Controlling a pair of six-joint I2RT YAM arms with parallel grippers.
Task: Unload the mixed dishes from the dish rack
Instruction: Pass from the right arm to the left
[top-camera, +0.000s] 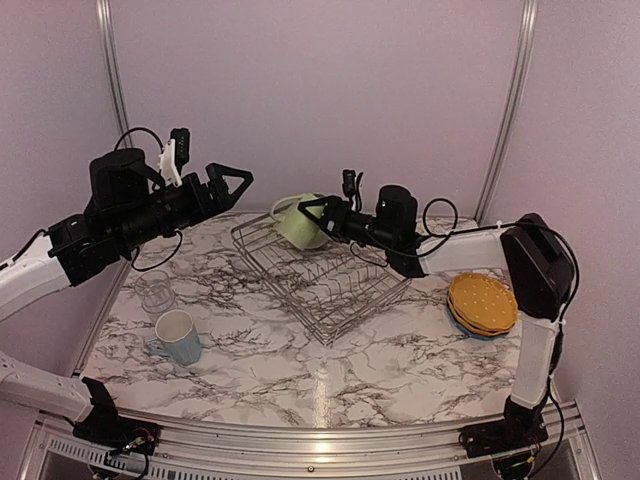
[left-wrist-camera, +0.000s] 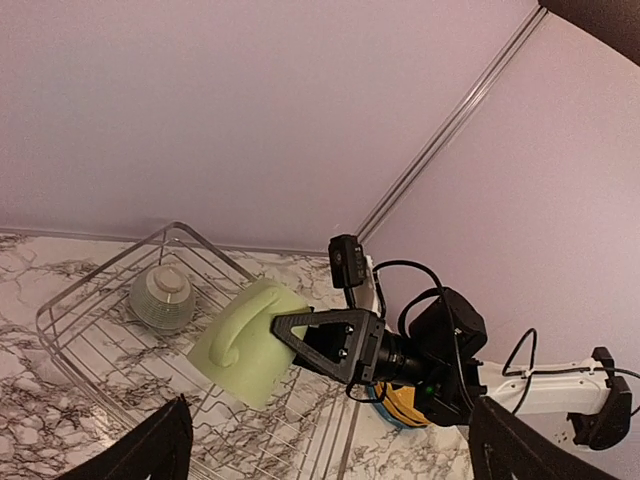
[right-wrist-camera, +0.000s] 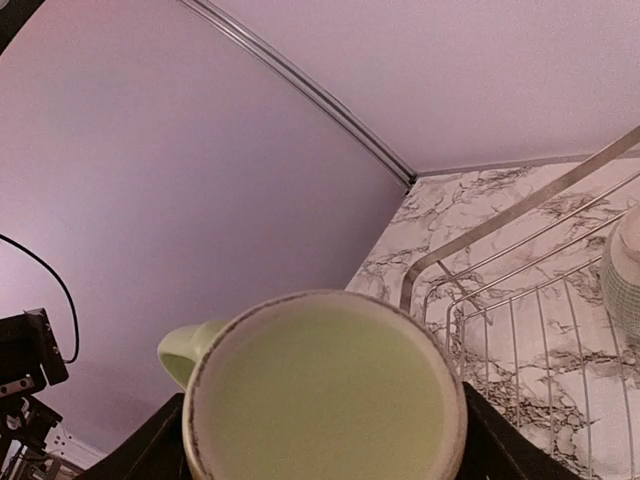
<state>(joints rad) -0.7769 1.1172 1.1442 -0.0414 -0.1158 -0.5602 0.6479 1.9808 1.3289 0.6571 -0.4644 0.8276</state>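
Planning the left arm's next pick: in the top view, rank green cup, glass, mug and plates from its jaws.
1. green cup, just to the right, held aloft.
2. glass, lower left.
3. mug, in front of the glass.
4. plates, far right.

Pale green cup (top-camera: 297, 222), light blue mug (top-camera: 178, 337), yellow-orange plates (top-camera: 483, 303), silver dish rack (top-camera: 330, 290), grey-veined white table (top-camera: 400, 355)

1. One square silver wire dish rack (top-camera: 330, 290).
2. One pale green handled cup (top-camera: 300, 222).
3. One pale green round bowl (left-wrist-camera: 162, 297).
4. One light blue ceramic mug (top-camera: 178, 337).
5. One clear drinking glass (top-camera: 155, 293).
6. Two stacked yellow-orange round plates (top-camera: 483, 300).
7. One blue plate (top-camera: 480, 334).
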